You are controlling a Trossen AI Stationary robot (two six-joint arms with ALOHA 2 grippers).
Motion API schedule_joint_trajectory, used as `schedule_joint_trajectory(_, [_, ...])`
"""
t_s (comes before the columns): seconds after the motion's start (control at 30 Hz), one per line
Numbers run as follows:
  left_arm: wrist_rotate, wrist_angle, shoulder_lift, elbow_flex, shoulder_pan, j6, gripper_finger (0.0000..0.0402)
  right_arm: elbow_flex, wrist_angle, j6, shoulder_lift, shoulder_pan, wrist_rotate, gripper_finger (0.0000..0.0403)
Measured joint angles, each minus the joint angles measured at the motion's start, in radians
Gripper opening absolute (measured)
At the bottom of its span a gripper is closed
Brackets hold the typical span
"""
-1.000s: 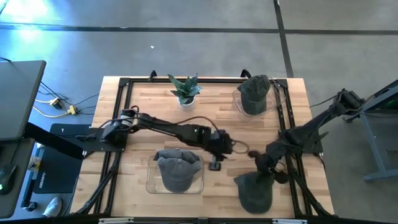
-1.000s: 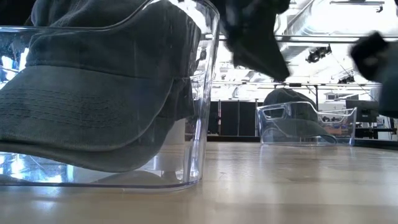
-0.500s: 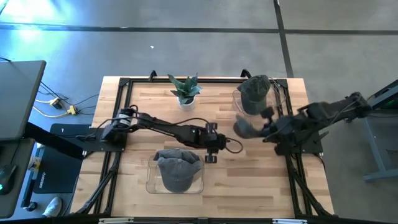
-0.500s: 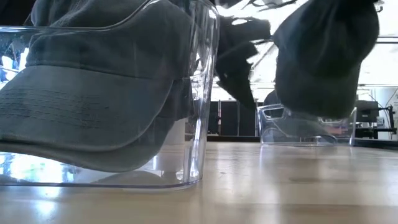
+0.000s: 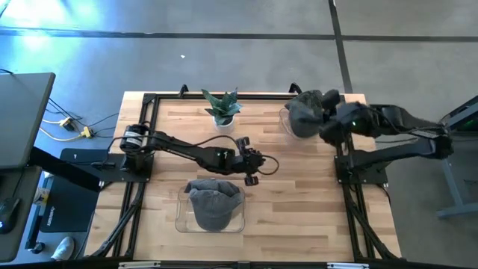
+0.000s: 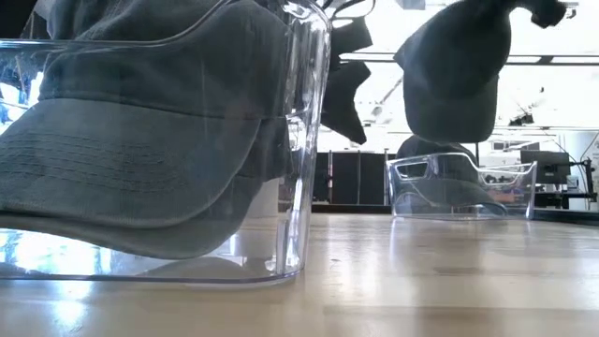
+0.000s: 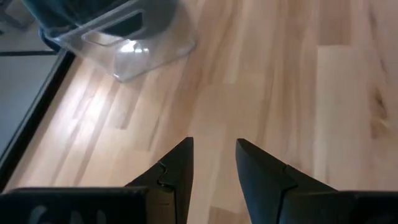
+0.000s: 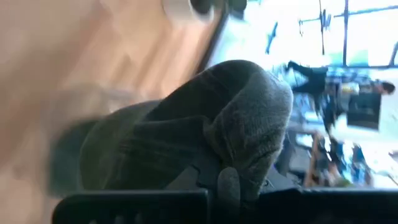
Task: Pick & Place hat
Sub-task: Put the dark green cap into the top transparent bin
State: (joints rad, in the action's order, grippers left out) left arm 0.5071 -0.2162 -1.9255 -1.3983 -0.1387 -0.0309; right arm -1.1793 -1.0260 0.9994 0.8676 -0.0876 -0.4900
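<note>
Right fingers (image 8: pixel 221 183) buried in the carried hat (image 8: pixel 205 124), tips not visible. High view: that hat covers most of the far bin (image 5: pixel 287 119), so the hat inside it is indistinguishable. Low view: near bin (image 6: pixel 304 140) and its hat (image 6: pixel 140 140) cropped at the left and top edges. Right wrist view: worktop (image 8: pixel 74 56) smeared.

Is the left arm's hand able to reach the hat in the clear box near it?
Probably yes. The left hand hovers empty just beyond the clear box, whose top is open, and nothing lies between it and the hat. The right hand is far off, holding another hat.
</note>
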Motion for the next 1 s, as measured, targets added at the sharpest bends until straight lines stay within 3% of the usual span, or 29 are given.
schedule_joint_trajectory(0.1, [0.001,-0.003,0.0,0.002,-0.019,0.0,0.0114,0.0,0.023,0.069,0.016,-0.121,0.028,0.0005])
schedule_joint_trajectory(0.23, [0.004,0.006,0.0,0.002,-0.04,0.001,0.0114,0.0,0.019,0.104,0.05,-0.268,0.171,0.0004])
schedule_joint_trajectory(0.47, [0.008,0.005,0.0,0.002,-0.052,0.002,0.0114,0.0,-0.047,0.119,0.081,-0.409,0.34,0.0003])
schedule_joint_trajectory(0.8, [0.007,0.005,-0.001,0.002,-0.052,0.0,0.0114,0.098,-0.046,0.142,0.08,-0.52,0.406,0.0003])
schedule_joint_trajectory(1.0, [0.006,0.005,-0.001,0.002,-0.052,0.0,0.0114,0.177,0.069,0.192,0.079,-0.555,0.402,0.0008])
